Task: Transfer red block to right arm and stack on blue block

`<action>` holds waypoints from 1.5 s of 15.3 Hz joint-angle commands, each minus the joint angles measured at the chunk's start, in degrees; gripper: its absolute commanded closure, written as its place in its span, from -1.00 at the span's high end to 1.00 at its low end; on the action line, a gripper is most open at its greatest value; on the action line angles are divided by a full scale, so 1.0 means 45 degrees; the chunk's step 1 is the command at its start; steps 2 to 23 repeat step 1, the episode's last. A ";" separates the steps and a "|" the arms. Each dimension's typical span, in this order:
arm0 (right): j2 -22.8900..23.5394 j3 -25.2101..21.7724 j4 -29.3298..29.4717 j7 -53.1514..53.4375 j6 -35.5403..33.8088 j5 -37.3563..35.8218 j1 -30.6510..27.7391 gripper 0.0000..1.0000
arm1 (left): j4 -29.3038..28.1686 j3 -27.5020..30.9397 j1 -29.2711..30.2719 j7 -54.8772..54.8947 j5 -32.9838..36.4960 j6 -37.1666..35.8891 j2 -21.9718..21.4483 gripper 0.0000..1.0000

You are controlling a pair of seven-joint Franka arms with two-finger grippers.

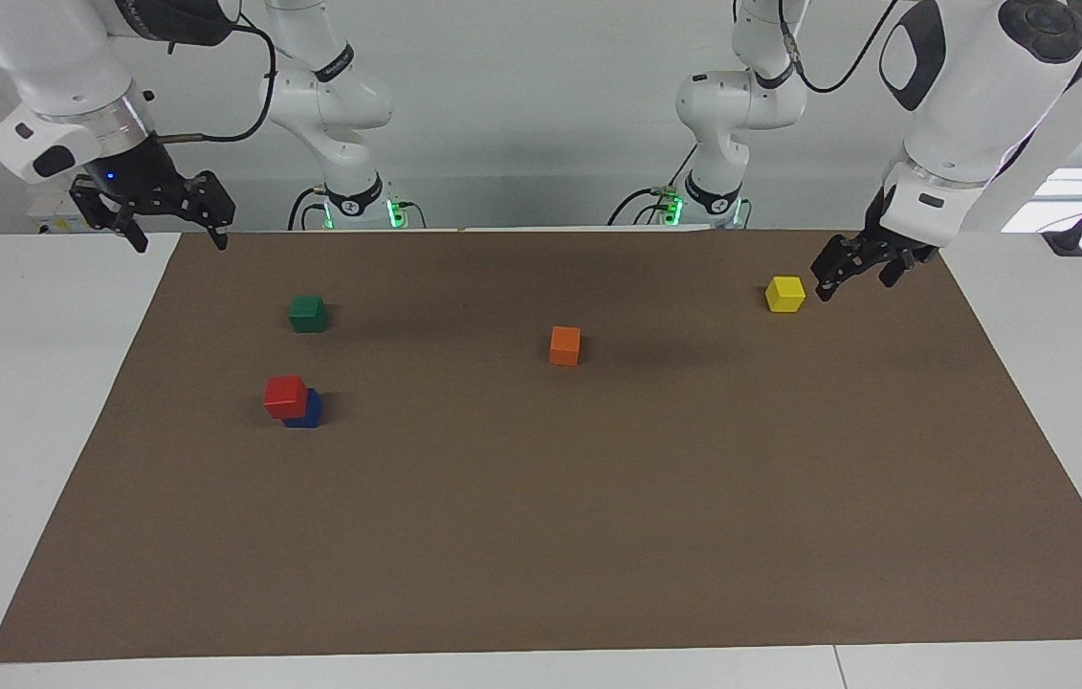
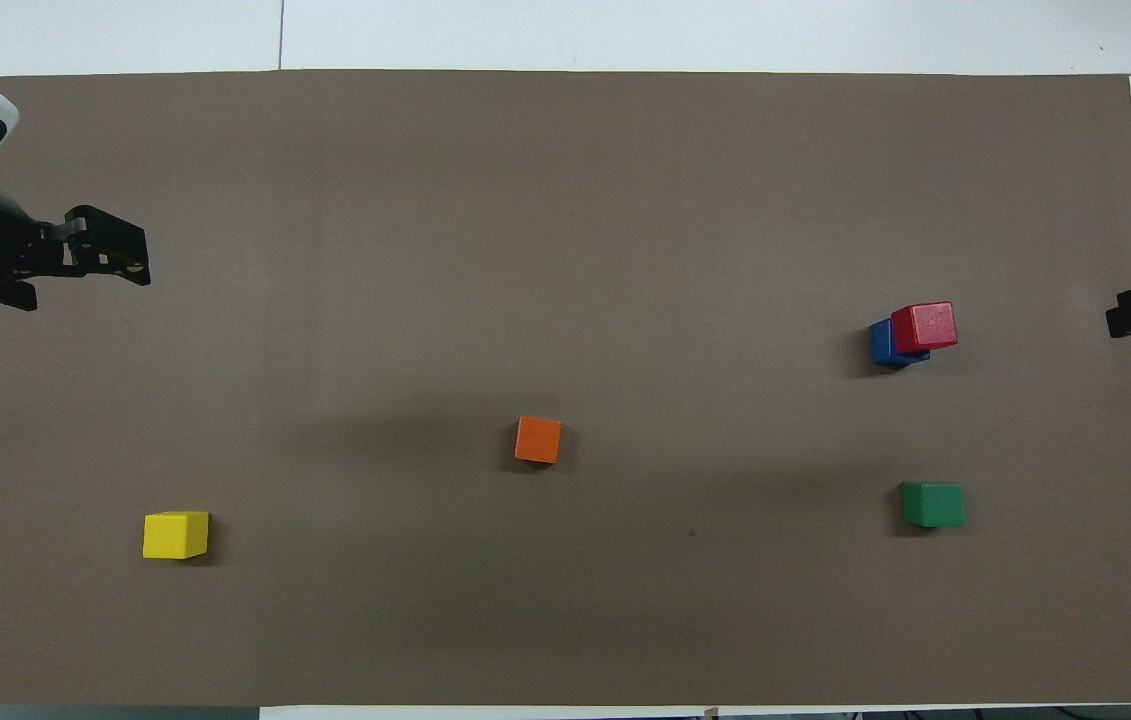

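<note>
White table [image 1: 24, 402] w/ brown mat [image 1: 598, 498] covering most of it.
- Red block [image 1: 285, 395]: sits on blue block [image 1: 309, 411], offset, overhanging toward right arm's end; stack at right arm's end of mat.
- Green block [image 1: 308, 313]: nearer robots than stack, apart from it.
- Orange block [image 1: 564, 344]: mid-mat.
- Yellow block [image 1: 784, 293]: left arm's end, near robots.
- Right hand [image 1: 175, 235]: raised over middle of mat edge at its own end, fingers spread, holds nothing.
- Left hand [image 1: 854, 277]: raised, well away from yellow block, not touching; fingers apart, empty.
</note>
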 commanded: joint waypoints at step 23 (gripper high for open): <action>-0.0004 0.0180 0.0099 0.0264 -0.0184 -0.0119 -0.0186 1.00 | -0.0425 -0.0051 0.0133 -0.0080 -0.0224 0.0067 -0.0374 1.00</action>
